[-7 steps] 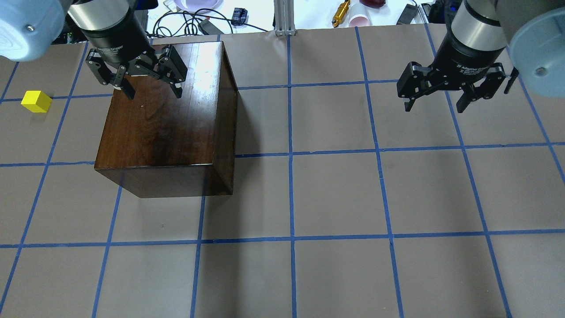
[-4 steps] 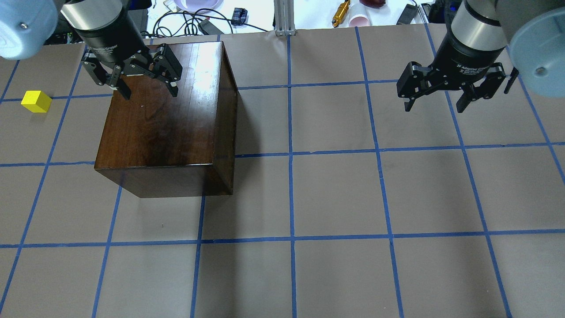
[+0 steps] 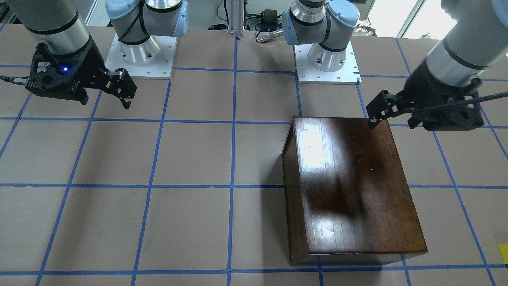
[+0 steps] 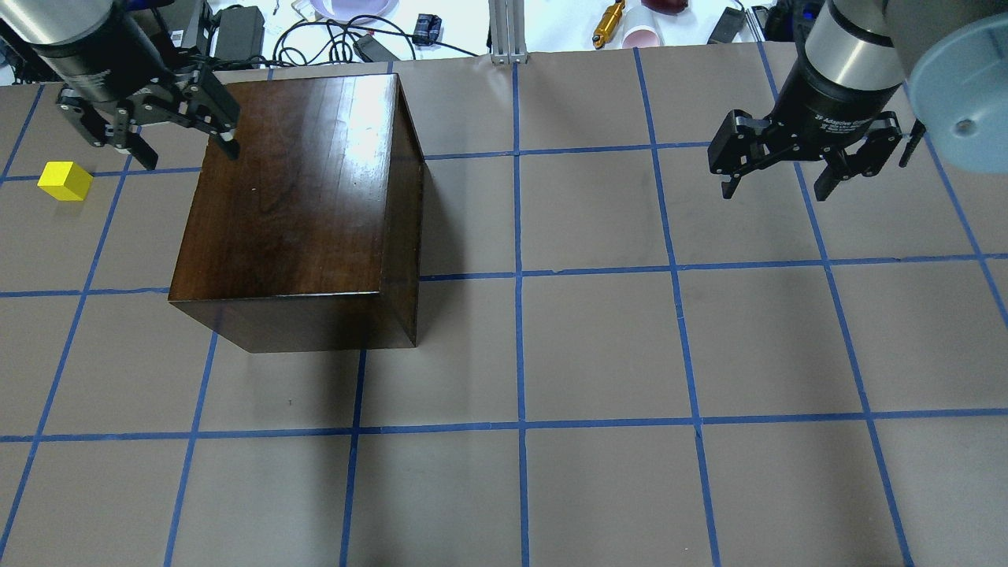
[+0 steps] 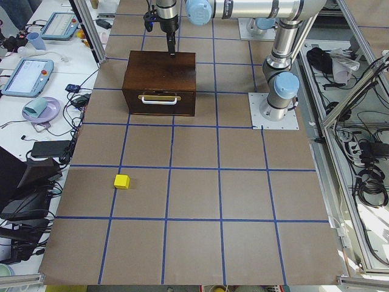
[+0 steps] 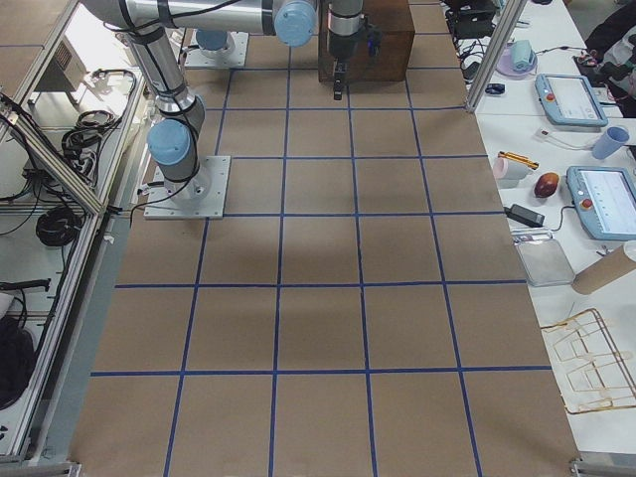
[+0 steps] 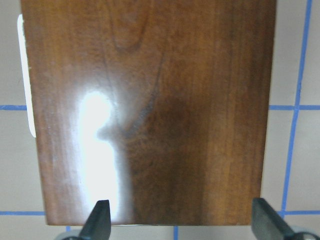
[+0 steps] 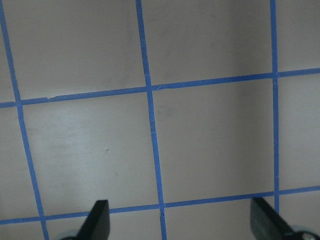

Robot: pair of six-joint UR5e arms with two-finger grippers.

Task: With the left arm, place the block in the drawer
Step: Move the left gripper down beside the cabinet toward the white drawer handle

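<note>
One left hand [image 4: 189, 155] spread open, above box [image 4: 299, 213] edge, block [image 4: 64, 180] apart

Yel. block [image 4: 64, 180] lies flat, well apart frm drawer [image 5: 182, 104] (dark front, shut).

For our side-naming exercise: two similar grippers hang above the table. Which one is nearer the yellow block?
The left gripper, above the wooden box. The right gripper hangs over the table beyond the box's other side.
</note>
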